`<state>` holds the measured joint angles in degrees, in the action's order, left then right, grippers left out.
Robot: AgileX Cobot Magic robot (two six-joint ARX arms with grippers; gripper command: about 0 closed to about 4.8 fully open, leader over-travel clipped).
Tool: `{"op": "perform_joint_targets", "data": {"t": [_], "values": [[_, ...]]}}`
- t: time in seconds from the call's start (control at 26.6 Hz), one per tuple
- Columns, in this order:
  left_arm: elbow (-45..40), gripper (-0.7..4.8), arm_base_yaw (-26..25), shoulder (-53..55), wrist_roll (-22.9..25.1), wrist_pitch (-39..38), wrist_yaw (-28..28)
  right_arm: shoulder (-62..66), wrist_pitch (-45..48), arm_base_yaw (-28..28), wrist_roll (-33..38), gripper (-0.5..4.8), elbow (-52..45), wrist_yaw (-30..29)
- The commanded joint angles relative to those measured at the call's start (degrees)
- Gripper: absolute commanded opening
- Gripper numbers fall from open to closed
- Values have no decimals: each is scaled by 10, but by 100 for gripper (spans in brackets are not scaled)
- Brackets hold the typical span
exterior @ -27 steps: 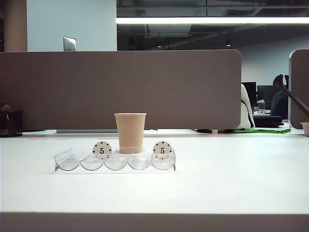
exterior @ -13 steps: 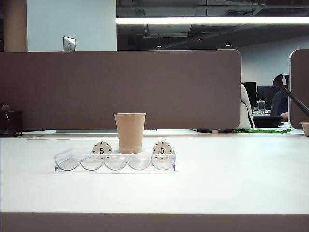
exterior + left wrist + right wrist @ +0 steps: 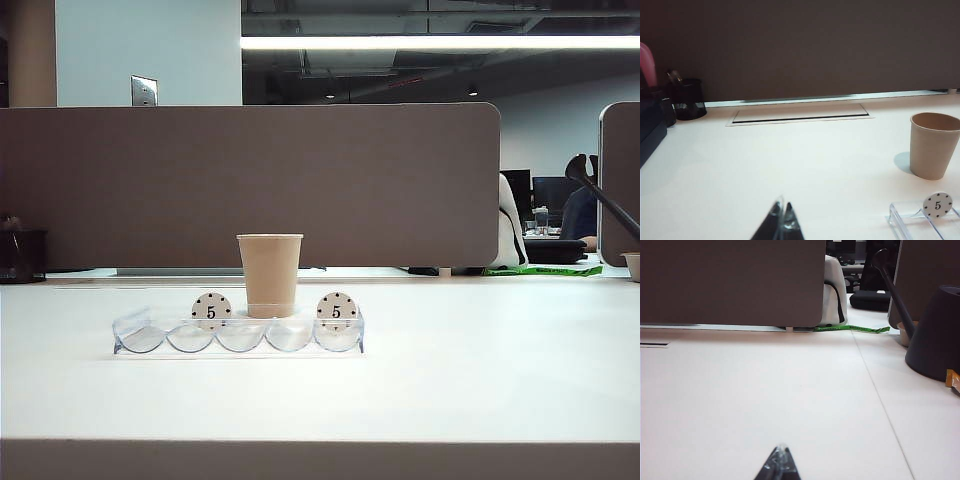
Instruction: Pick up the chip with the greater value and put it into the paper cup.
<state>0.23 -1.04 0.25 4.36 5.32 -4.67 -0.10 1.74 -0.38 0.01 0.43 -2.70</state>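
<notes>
The tan paper cup (image 3: 269,275) stands upright behind the middle of a clear scalloped tray (image 3: 140,338). Two white chips marked "5" stand on edge in the tray, one left of the cup (image 3: 211,310) and one right of it (image 3: 336,310). Neither chip has the greater value. Neither gripper shows in the exterior view. In the left wrist view my left gripper (image 3: 781,206) is shut and empty, low over bare table, well short of the cup (image 3: 934,145) and tray (image 3: 905,220). My right gripper (image 3: 781,447) is shut and empty over bare table.
A brown partition (image 3: 250,185) closes off the back of the table. A black mesh pot (image 3: 687,99) and a dark box (image 3: 650,125) sit at the far left, near a cable slot (image 3: 800,115). A dark cone-shaped base (image 3: 935,335) stands on the right side.
</notes>
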Motion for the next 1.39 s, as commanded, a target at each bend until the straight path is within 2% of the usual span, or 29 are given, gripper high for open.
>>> {"op": "perform_joint_targets", "data": {"t": [0.04,0.26,0.34,1.39], "values": [[2,-6,-10,0,-3,8,-16,0,6,0,0,-5,0,2],[2,-6,-10,0,-6,8,-16,0,6,0,0,-5,0,2],[2,-6,-10,0,-21,8,-16,0,6,0,0,-5,0,2],[2,-5,-10,0,-20,-3,-16,0,6,0,0,-5,0,2]]}}
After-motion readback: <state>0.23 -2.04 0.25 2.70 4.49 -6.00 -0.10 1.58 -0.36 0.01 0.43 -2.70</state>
